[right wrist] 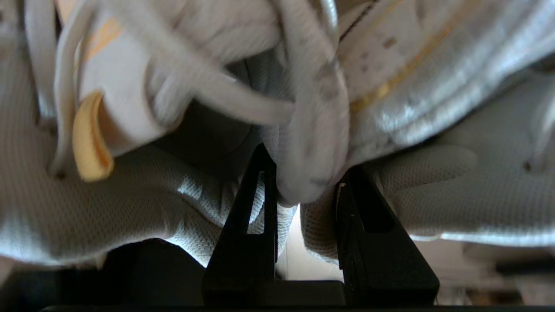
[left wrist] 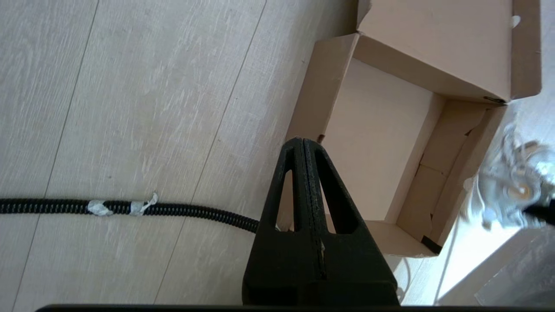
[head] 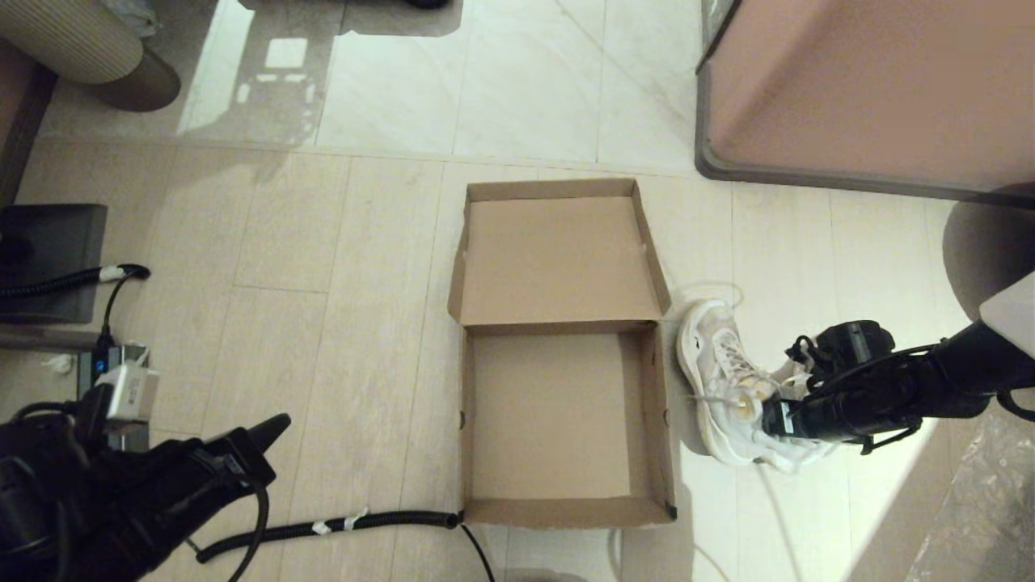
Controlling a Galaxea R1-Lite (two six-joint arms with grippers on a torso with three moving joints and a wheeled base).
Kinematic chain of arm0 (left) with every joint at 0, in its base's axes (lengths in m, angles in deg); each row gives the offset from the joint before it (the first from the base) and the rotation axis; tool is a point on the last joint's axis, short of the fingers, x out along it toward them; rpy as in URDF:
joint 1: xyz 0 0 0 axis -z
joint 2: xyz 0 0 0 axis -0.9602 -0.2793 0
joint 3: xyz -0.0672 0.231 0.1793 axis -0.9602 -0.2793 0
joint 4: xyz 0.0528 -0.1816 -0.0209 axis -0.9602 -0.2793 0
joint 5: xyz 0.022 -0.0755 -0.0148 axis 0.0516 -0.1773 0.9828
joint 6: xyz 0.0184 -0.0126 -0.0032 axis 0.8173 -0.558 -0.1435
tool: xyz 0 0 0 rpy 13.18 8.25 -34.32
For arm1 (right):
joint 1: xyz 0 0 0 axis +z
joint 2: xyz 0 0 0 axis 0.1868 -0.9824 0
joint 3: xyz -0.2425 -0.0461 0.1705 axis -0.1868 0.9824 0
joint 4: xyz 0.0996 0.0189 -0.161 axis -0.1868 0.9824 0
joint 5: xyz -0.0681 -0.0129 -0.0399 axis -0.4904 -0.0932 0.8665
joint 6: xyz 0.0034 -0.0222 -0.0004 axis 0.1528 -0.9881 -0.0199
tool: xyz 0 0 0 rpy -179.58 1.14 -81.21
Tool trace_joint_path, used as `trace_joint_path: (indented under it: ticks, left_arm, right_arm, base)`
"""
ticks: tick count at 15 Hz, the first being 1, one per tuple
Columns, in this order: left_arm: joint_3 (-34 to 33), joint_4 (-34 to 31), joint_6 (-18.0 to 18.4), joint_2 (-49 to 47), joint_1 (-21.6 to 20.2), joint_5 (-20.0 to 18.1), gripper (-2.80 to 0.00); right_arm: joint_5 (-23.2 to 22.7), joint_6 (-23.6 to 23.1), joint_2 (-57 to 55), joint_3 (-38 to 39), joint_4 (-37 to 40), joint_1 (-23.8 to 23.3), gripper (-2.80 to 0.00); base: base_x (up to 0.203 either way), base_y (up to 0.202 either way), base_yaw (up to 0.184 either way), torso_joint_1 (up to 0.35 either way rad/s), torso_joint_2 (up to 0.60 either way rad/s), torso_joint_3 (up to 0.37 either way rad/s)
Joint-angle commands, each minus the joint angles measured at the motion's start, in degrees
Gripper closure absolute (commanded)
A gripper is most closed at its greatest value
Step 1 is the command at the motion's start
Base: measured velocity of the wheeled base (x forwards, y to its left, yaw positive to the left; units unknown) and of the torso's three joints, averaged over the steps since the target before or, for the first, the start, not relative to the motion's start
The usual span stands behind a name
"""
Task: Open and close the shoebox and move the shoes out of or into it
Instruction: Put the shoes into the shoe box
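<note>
The brown cardboard shoebox (head: pixel 667 420) lies open and empty on the floor, its flap lid (head: pixel 558 259) folded back away from me. The white mesh shoes (head: pixel 720 364) sit just right of the box's right wall, one partly hidden under my arm. My right gripper (head: pixel 772 416) comes in from the right and is shut on the shoes (right wrist: pixel 130 208), with white fabric and laces pinched between its fingers (right wrist: pixel 260 182). My left gripper (head: pixel 279 422) is parked at the lower left, shut and empty. From the left wrist, that gripper (left wrist: pixel 303 141) points toward the box (left wrist: pixel 373 138).
A large pinkish-brown block with a dark rim (head: pixel 865 89) stands at the far right. A black corrugated cable (head: pixel 323 527) runs along the floor to the box's near left corner. A dark flat object (head: pixel 48 259) with cables lies at the left. Crinkled plastic (head: pixel 986 517) sits at the lower right.
</note>
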Motion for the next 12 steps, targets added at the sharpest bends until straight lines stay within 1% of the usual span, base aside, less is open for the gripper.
trace_joint_path:
  ticks: [1, 5, 7, 9, 12]
  left_arm:
    - [0.0, 0.4, -0.1, 0.9, 0.0, 0.0, 0.0]
    - [-0.6, 0.4, -0.1, 2.3, 0.0, 0.0, 0.0]
    - [-1.3, 0.5, -0.2, 2.1, 0.0, 0.0, 0.0]
    - [-0.7, 0.4, -0.3, 1.9, 0.0, -0.1, 0.0]
    - [-0.8, 0.4, -0.3, 2.3, 0.0, -0.1, 0.0]
  right_arm:
    - [1.0, 0.3, 4.9, 5.4, -0.2, 0.0, 0.0]
    - [1.2, 0.4, 12.9, 5.6, 0.4, 0.0, 0.0]
    - [1.0, 0.1, 18.1, 5.4, 3.7, 0.1, 0.0]
    - [0.8, 0.0, 24.3, 5.8, 7.4, 1.6, 0.0]
    - [0.7, 0.1, 33.3, 5.6, 13.3, 5.0, 0.0]
  base:
    - [0.0, 0.0, 0.0, 0.0, 0.0, 0.0]
    - [0.0, 0.0, 0.0, 0.0, 0.0, 0.0]
    - [0.0, 0.0, 0.0, 0.0, 0.0, 0.0]
    - [0.0, 0.0, 0.0, 0.0, 0.0, 0.0]
    - [0.0, 0.0, 0.0, 0.0, 0.0, 0.0]
